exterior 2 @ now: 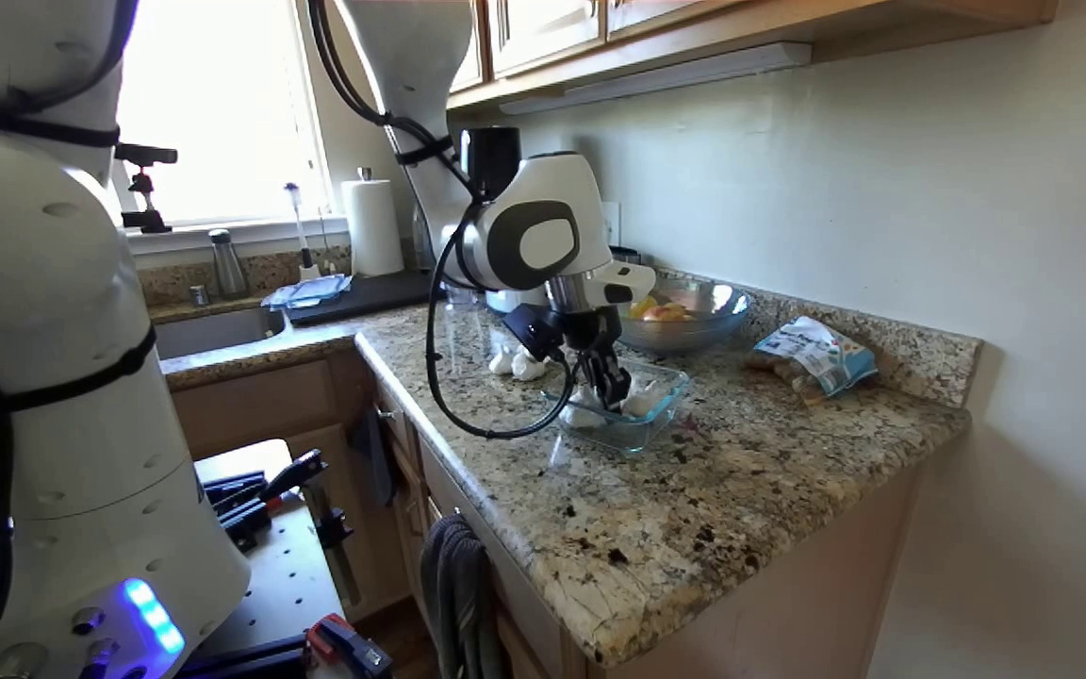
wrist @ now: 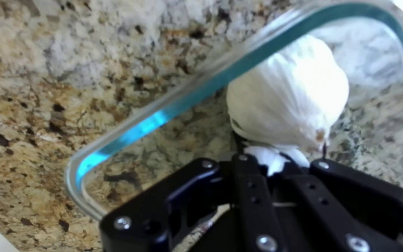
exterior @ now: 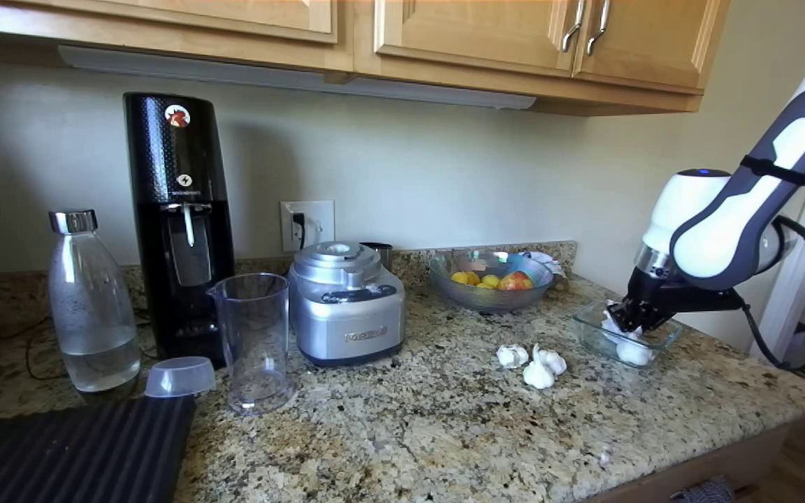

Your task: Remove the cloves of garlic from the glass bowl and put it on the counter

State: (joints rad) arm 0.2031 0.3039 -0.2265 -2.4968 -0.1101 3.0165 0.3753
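Reaching down into the small glass bowl [wrist: 187,100] toward the outer end of the worktop [exterior 2: 656,528], the claw [exterior 2: 613,402] has its fingers pressed together, or as good as. A garlic bulb [wrist: 289,91] sits just beside the tips, and more white garlic [wrist: 270,159] shows right at them (whether a scrap of it is caught between, I cannot tell). In an exterior view there is garlic in that bowl on either side of the fingers. A blue-and-white bag [exterior 2: 816,354] slumps by the worktop's back edge. Near the glass bowl, on the side away from the outer end, three more bulbs [exterior: 538,376] lie on the worktop itself, two of them bunched. Beyond, close to the back edge, stands a wide fruit bowl [exterior: 493,300] with yellow and reddish fruit [exterior: 516,281] in it. Past that come a silver food processor [exterior: 350,325], a clear jug [exterior: 259,349] and, toward the far corner, a black ribbed mat [exterior: 74,454].
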